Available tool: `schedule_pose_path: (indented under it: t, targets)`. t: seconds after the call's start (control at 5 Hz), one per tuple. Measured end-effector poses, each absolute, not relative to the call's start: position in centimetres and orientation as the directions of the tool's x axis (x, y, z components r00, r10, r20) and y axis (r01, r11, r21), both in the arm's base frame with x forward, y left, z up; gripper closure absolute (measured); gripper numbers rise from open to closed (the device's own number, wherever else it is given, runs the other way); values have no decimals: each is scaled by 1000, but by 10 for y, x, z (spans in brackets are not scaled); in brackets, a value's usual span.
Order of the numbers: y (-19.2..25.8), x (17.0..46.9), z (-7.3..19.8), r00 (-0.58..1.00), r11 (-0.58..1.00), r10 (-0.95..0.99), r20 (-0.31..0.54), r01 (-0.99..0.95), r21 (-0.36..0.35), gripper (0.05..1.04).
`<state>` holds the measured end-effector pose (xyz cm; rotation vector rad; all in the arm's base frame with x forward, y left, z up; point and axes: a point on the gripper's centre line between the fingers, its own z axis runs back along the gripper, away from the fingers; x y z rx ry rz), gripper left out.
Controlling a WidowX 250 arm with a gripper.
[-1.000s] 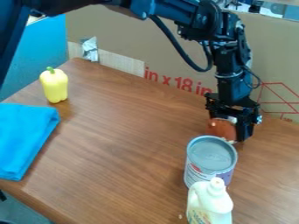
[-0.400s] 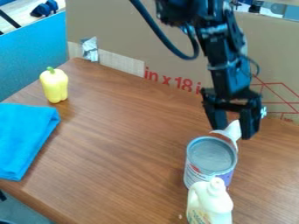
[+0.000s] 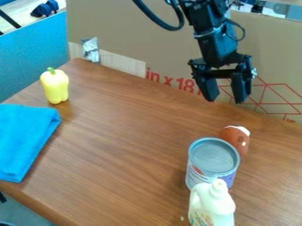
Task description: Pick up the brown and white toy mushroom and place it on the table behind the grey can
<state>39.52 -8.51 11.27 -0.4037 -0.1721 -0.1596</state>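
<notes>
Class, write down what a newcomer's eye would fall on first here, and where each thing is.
The bright blue cloth on the left of the brown wood-grain table probably draws the eye first, with the yellow, green-stemmed pepper just beyond it. Next comes the black two-fingered claw, hanging open at the upper right.

A brown wood-grain counter [image 3: 130, 145] filled most of the view. Cardboard [image 3: 135, 31] with red print and lines stood along its far edge; near the far left corner, silver tape [image 3: 91, 49] met a pale strip [image 3: 121, 62]. A blue panel [image 3: 35, 57] rose beyond the left edge, with pale floor [image 3: 17, 13] behind it. The light was even.
</notes>
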Motion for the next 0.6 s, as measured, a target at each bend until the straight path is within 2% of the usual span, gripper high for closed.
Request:
schedule_pose_path:
  t: [0.2,0.4,0.6]
  targets:
    - [-62,388,110,983,950,-100,153,140,-278,85]
    - [-19,372,131,981,992,-39,188,61,-111,85]
    - [24,356,148,975,1000,13,222,-17,17,85]
